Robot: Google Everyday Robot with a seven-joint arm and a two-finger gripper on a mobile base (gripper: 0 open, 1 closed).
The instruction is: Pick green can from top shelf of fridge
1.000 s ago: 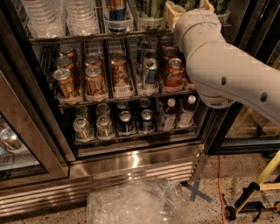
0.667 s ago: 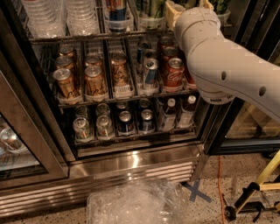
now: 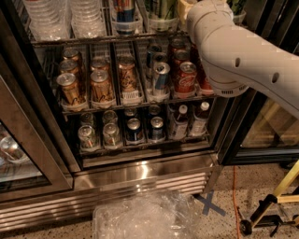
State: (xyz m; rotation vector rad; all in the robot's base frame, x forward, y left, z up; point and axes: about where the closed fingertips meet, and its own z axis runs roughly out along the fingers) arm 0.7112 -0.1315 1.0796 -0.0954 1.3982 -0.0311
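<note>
The green can (image 3: pixel 161 8), with green-and-black streaky print, stands in a clear holder on the top shelf (image 3: pixel 93 40) of the fridge (image 3: pixel 140 175), cut off by the top edge of the view. My white arm (image 3: pixel 233 56) reaches in from the right up to that shelf. My gripper's fingers are out of view, beyond the top edge. More green print (image 3: pixel 236 5) shows right of the arm.
Stacked clear cups (image 3: pixel 46 16) fill the top shelf's left. Gold-brown cans (image 3: pixel 70 88), blue-silver cans (image 3: pixel 160 74) and red cola cans (image 3: pixel 186 77) stand below, with bottles (image 3: pixel 201 116) lower. An open glass door (image 3: pixel 18 154) is at the right. Crumpled plastic (image 3: pixel 145 217) and a yellow-black stand (image 3: pixel 271 200) are on the floor.
The arm has stayed almost still at the top shelf, at most edging slightly upward. The cans have not moved.
</note>
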